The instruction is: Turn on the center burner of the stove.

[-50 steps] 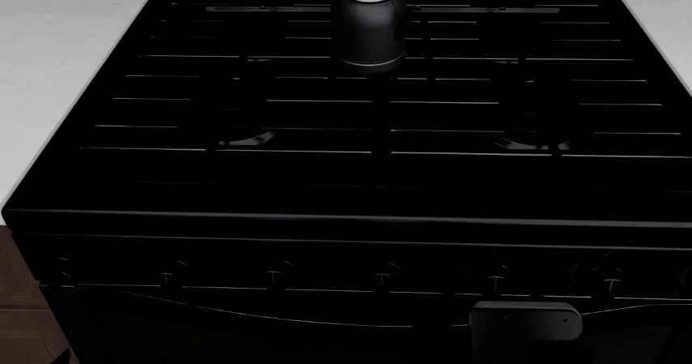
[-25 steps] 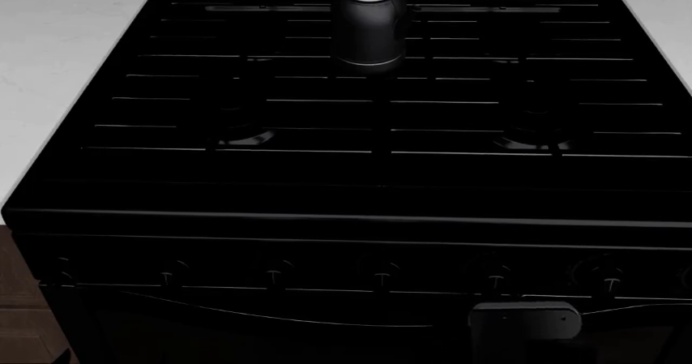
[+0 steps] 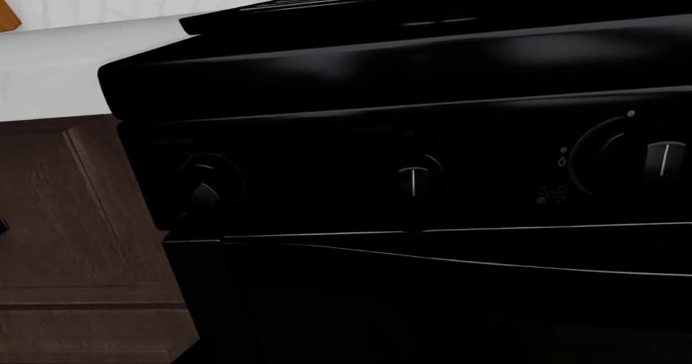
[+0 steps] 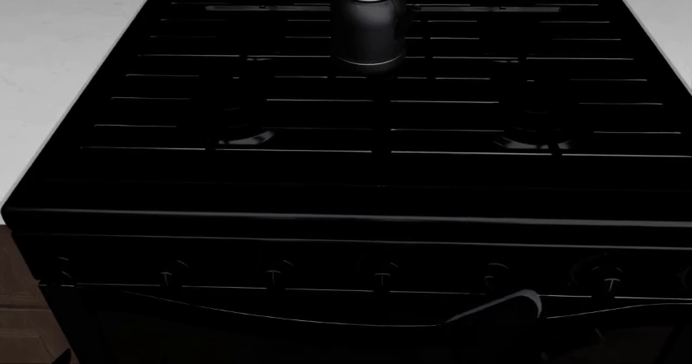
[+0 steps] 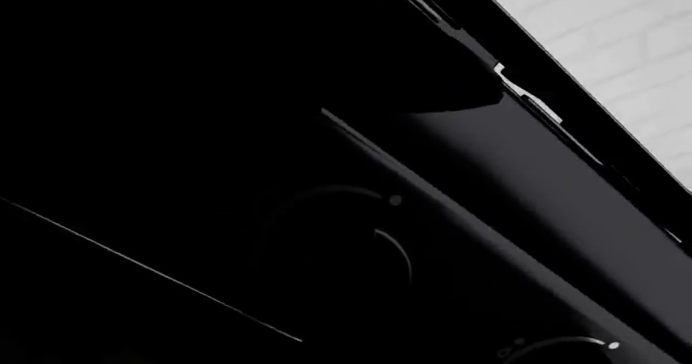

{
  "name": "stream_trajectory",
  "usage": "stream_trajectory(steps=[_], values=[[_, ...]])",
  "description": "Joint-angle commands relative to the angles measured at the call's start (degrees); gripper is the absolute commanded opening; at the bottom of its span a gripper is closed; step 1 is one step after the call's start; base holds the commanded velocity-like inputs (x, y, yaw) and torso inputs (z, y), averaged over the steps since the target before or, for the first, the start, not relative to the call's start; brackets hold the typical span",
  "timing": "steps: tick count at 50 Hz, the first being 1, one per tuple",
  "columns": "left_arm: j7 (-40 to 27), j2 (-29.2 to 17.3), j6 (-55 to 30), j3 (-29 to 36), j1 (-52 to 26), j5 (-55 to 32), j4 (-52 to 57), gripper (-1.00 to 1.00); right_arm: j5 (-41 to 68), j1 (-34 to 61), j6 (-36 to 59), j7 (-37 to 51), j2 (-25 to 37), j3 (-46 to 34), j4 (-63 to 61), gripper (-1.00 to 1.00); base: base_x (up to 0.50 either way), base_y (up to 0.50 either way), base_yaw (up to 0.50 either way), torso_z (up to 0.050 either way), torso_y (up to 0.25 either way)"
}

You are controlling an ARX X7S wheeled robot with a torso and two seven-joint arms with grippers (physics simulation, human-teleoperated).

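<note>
The stove [image 4: 368,177] stands between white counter [image 4: 54,64] sections, and the right gripper [image 4: 508,306], its opening impossible to determine, sits just below the knob row [image 4: 381,275], apparently positioned to reach a knob.

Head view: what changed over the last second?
The right gripper below the stove's front panel changed pose: its flat, squared face gave way to a tilted, narrower shape, a little left of where it was, just under the knob row. Nothing visibly grasped. The kettle, grates and knobs look unchanged.
</note>
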Motion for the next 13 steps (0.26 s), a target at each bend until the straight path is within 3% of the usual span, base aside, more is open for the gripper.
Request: stream_trajectory(steps=[1, 13], values=[[0.2, 0.0, 1.2, -0.1, 0.1, -0.4, -0.2, 1.00, -11.5, -2.2, 9.7, -1.3, 0.4, -8.7, -13.6, -1.00, 0.00, 0.00, 0.00, 0.000, 0.000], [-0.1, -0.3, 1.3, 0.1, 0.0, -0.8, -0.2, 1.00, -16.8, -1.5, 13.2, -2.2, 1.5, -12.3, -14.9, -1.00, 0.00, 0.00, 0.00, 0.000, 0.001]])
